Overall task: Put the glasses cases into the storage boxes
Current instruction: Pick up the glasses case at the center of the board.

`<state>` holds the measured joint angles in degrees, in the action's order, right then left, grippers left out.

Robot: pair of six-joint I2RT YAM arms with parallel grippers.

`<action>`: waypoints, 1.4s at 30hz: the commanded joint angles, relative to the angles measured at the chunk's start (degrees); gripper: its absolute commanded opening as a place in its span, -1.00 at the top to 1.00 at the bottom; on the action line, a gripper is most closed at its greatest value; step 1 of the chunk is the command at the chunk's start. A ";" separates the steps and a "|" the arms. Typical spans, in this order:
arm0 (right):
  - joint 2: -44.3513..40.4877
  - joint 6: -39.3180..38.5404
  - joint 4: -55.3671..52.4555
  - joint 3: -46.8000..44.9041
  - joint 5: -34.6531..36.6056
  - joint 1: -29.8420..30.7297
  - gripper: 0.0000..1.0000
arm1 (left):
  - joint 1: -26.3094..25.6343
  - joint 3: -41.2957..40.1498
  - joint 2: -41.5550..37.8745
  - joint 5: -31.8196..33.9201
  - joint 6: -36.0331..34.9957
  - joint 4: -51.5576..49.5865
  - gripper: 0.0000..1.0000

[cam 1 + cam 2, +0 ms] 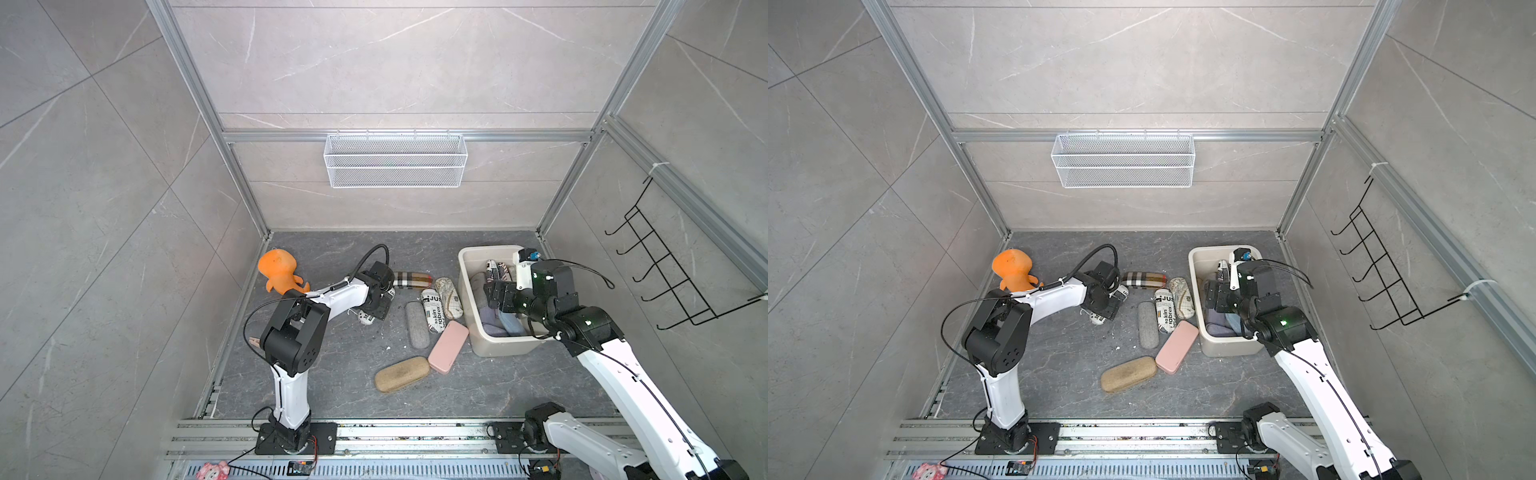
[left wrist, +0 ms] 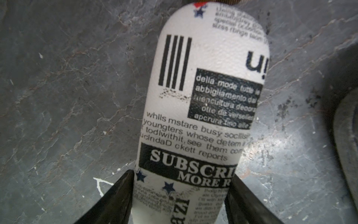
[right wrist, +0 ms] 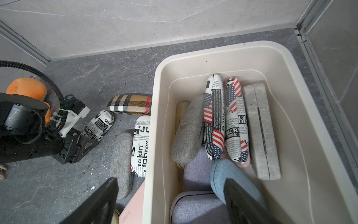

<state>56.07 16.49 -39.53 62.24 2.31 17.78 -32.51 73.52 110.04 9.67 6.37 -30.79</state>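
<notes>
1. Plush toy [image 1: 280, 272], orange; far left of the floor, by the left wall.
2. Left gripper [image 2: 182, 174]; low over the floor, just right of the toy. Its fingers [image 2: 120, 194] close in on both long sides of a newspaper-print case [image 2: 203, 97], which lies on the dark floor.
3. Wire mesh basket [image 1: 395, 160], white; hangs on the far wall.
4. Plaid case [image 1: 411, 279]; on the floor just beyond the left gripper, lying left to right.
5. Tan case [image 1: 401, 374]; nearest of the floor group, its right end just beside the pink case [image 1: 448, 347].
6. Grey fabric case [image 1: 417, 325], second newspaper-print case [image 1: 432, 309] and map-print case [image 1: 449, 297]; side by side on the floor, each lying near to far, between the left gripper and the tub.
7. Storage tub [image 1: 498, 347], cream-beige; right part of the floor, with the pink case just beside its left wall. It holds a rounded grey case [image 3: 188, 131], two flag-and-newsprint cases [image 3: 214, 116] on edge, a flat grey case [image 3: 261, 131], a blue case [image 3: 222, 170] and lilac cases [image 3: 193, 207] beneath.
8. Right gripper [image 3: 171, 181]; above the tub's near left side, fingers spread wide apart. One is over the floor cases, the other over the blue case.
9. Hook rack [image 1: 665, 266], black wire; on the right wall.
</notes>
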 commanded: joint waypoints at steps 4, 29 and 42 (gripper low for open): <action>-0.44 0.27 -0.73 -0.24 -1.43 0.32 -0.75 | -1.43 -3.50 -2.19 -0.15 1.24 -0.77 -0.30; 1.64 16.45 13.03 -4.96 -10.26 4.78 -0.51 | -15.75 -28.19 -41.84 -2.44 25.93 23.41 -0.11; 7.31 23.47 24.13 -5.88 -13.57 16.22 -0.56 | -19.91 -27.74 -40.19 -9.36 25.69 46.14 -0.11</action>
<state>62.22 38.24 -18.96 55.96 -10.59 32.88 -52.47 43.07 69.73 2.39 31.94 8.27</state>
